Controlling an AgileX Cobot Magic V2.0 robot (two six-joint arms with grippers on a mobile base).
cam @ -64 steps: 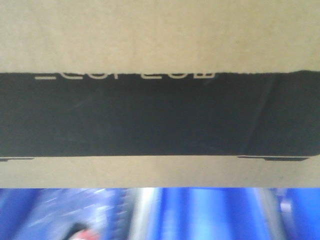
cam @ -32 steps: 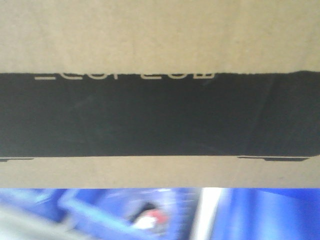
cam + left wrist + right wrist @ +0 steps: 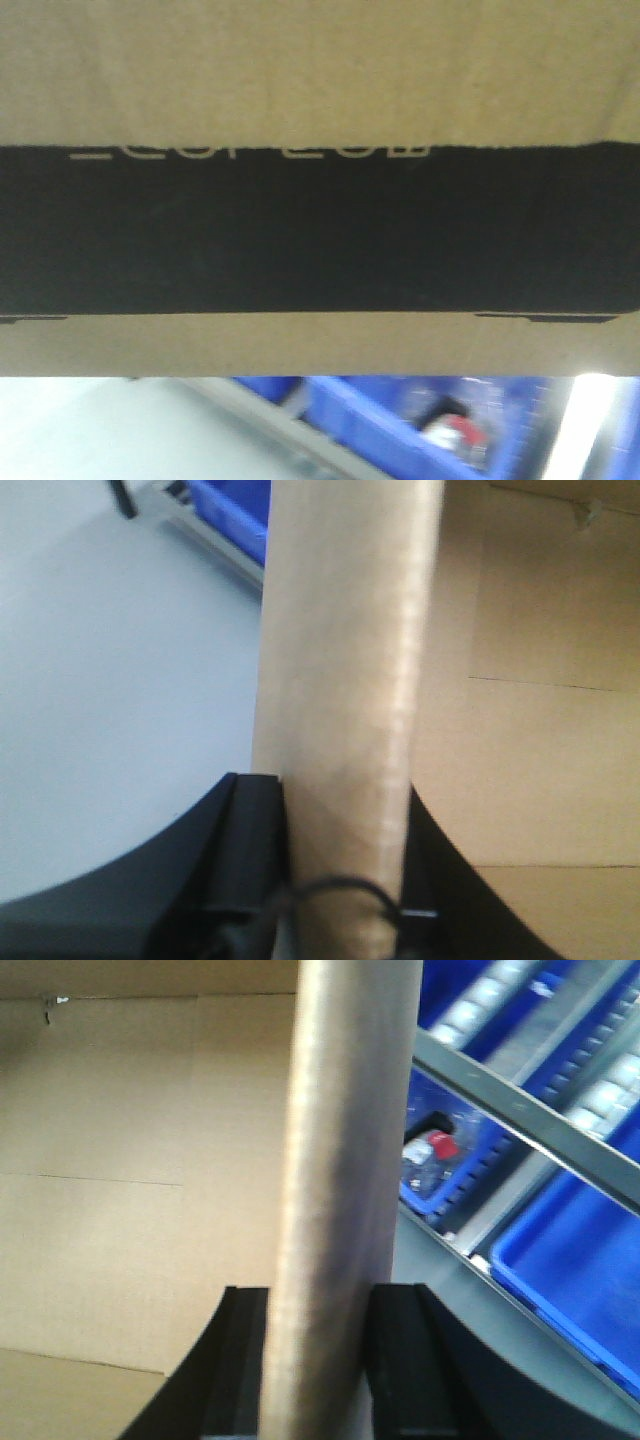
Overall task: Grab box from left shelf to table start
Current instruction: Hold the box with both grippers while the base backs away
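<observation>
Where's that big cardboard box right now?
The box fills the front view, gripped between both arms: the left end effector and the right end effector each clamp one upright wall, with blue bins beyond its right side.

A warehouse storeroom: the right wrist view shows a grey metal shelf at two o'clock stocked with blue plastic bins, beside a cardboard box.

Under the box, the background has swung right. Pale floor now fills the lower left, pushing the blue bins and red item rightward.
</observation>
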